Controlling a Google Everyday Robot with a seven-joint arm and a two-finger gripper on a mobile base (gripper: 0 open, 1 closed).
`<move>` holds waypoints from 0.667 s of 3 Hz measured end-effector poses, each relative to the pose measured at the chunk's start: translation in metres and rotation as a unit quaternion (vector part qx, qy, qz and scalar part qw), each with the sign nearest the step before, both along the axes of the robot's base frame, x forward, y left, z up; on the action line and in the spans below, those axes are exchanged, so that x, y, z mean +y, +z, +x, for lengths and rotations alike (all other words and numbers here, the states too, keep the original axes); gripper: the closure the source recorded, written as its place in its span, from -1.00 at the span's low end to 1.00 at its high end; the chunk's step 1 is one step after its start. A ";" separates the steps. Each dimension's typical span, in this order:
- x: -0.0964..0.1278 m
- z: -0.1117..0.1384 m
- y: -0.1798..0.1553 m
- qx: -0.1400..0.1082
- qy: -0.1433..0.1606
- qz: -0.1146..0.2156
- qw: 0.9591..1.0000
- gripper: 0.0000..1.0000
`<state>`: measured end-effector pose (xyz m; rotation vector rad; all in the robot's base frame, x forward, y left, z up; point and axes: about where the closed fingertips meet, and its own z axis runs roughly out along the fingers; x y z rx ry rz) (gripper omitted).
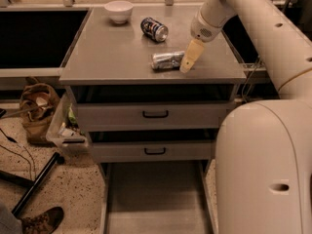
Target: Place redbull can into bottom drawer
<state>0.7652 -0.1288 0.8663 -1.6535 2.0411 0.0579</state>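
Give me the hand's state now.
Hand: at the right end of the silver can on the cabinet top; open.
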 end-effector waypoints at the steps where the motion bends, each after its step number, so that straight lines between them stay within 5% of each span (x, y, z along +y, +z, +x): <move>1: 0.003 0.004 -0.010 0.009 0.002 0.006 1.000 -1.00; 2: 0.005 0.005 -0.017 0.018 0.005 0.009 1.000 -0.64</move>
